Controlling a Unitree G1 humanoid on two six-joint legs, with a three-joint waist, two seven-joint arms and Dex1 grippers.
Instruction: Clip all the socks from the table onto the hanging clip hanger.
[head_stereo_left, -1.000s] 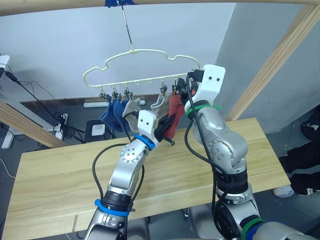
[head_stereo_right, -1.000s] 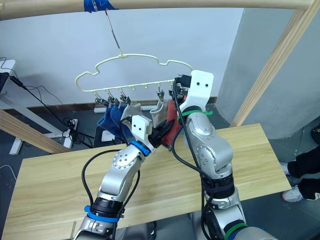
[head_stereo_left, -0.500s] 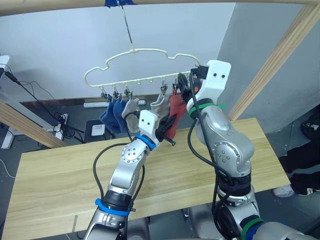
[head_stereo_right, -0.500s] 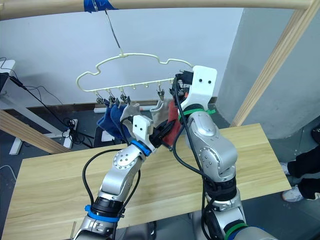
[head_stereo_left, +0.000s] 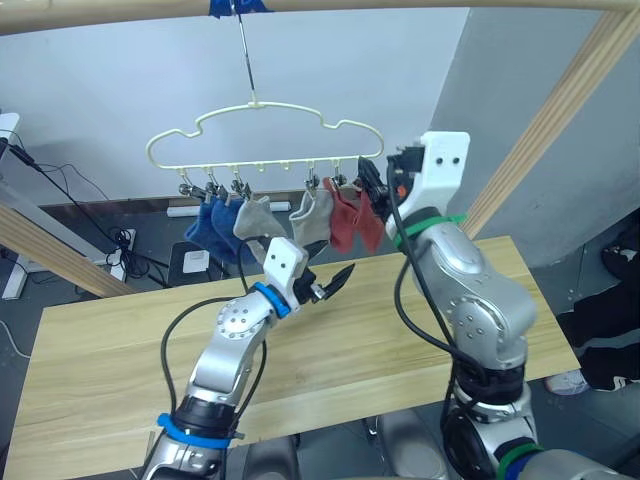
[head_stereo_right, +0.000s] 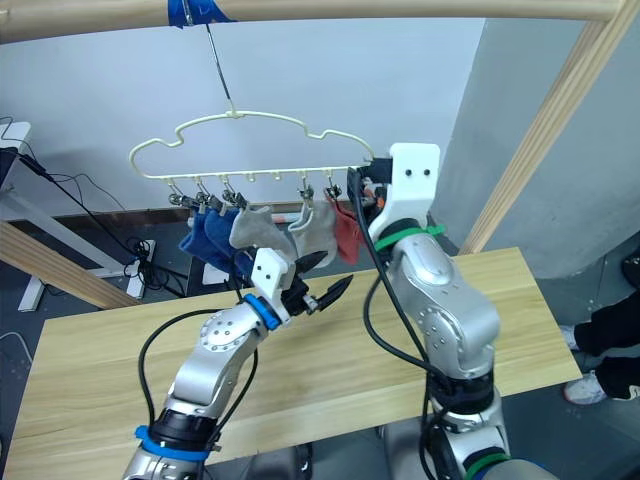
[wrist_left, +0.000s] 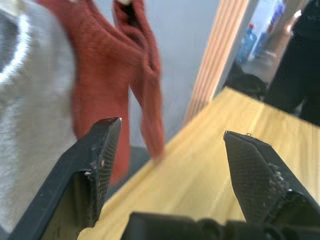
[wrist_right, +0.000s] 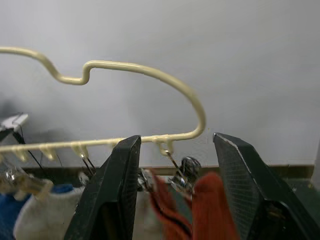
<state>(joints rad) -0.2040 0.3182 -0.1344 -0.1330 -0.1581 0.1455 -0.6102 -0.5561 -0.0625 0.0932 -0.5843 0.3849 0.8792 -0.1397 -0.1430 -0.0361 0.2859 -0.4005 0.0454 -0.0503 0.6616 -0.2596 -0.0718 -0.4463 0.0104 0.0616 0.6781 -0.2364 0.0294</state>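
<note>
Hanging from a wooden rail (head_stereo_left: 120, 14) by its metal hook (head_stereo_left: 245, 60), the pale-yellow clip hanger (head_stereo_left: 262, 135) is seen above the far edge of the table (head_stereo_left: 120, 350). Six socks are clipped along its lower bar: two blue socks (head_stereo_left: 212, 222) at the robot's left end, a light grey sock (head_stereo_left: 254, 215) next to them, a second grey sock (head_stereo_left: 308, 214) further along, and two rust-red socks (head_stereo_left: 352, 219) at the right end. No sock is seen on the bare planks of the table in the head views.

The left gripper (head_stereo_left: 333, 282) is held above the table, below the grey and red socks, with its fingers spread apart and nothing between them. In the left wrist view the same gripper (wrist_left: 172, 150) is shown empty, with the red socks (wrist_left: 107, 65) and a grey sock (wrist_left: 25, 115) close ahead, which the head views place slightly above it.

The right gripper (head_stereo_left: 372, 186) is raised at the hanger's right end, just beside the red socks. Its fingers are hard to read from the head; in the right wrist view the gripper (wrist_right: 177, 170) is seen with its fingers apart, the hanger's curved right end (wrist_right: 192, 107) and the end clips (wrist_right: 182, 167) framed between them without being clamped.

A person's dark clothing (head_stereo_left: 610, 320) is visible past the table's right end.
</note>
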